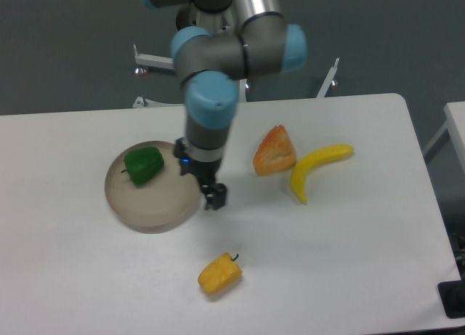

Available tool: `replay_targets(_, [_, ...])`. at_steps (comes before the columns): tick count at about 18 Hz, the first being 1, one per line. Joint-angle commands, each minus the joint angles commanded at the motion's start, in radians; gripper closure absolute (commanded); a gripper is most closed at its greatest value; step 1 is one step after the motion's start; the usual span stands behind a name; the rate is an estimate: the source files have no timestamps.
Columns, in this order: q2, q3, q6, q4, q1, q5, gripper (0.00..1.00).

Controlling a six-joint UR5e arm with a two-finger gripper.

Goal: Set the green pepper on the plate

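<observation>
The green pepper [144,165] lies on the back part of the round beige-grey plate [149,203], which sits on the white table at the left. My gripper [213,198] hangs just past the plate's right rim, to the right of the pepper and apart from it. It holds nothing. Its dark fingers are seen from behind the wrist and I cannot tell how far apart they stand.
A yellow pepper [219,273] lies near the front of the table. An orange-brown wedge-shaped piece of bread and a yellow banana [317,169] lie to the right of the arm. The table's right edge is at the far right.
</observation>
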Motion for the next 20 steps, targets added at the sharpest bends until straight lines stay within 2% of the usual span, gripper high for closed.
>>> replay_targets(4, [-0.032,0.019,0.034,0.005,0.037,0.03,0.0])
replay_targets(7, [-0.029,0.012,0.179,-0.009,0.063,0.13,0.0])
replay_targets(11, [-0.014,0.012,0.308,-0.014,0.118,0.138,0.0])
replay_targets(14, [0.005,-0.001,0.313,-0.034,0.147,0.141,0.0])
replay_targets(20, [0.038,-0.051,0.342,-0.034,0.18,0.141,0.0])
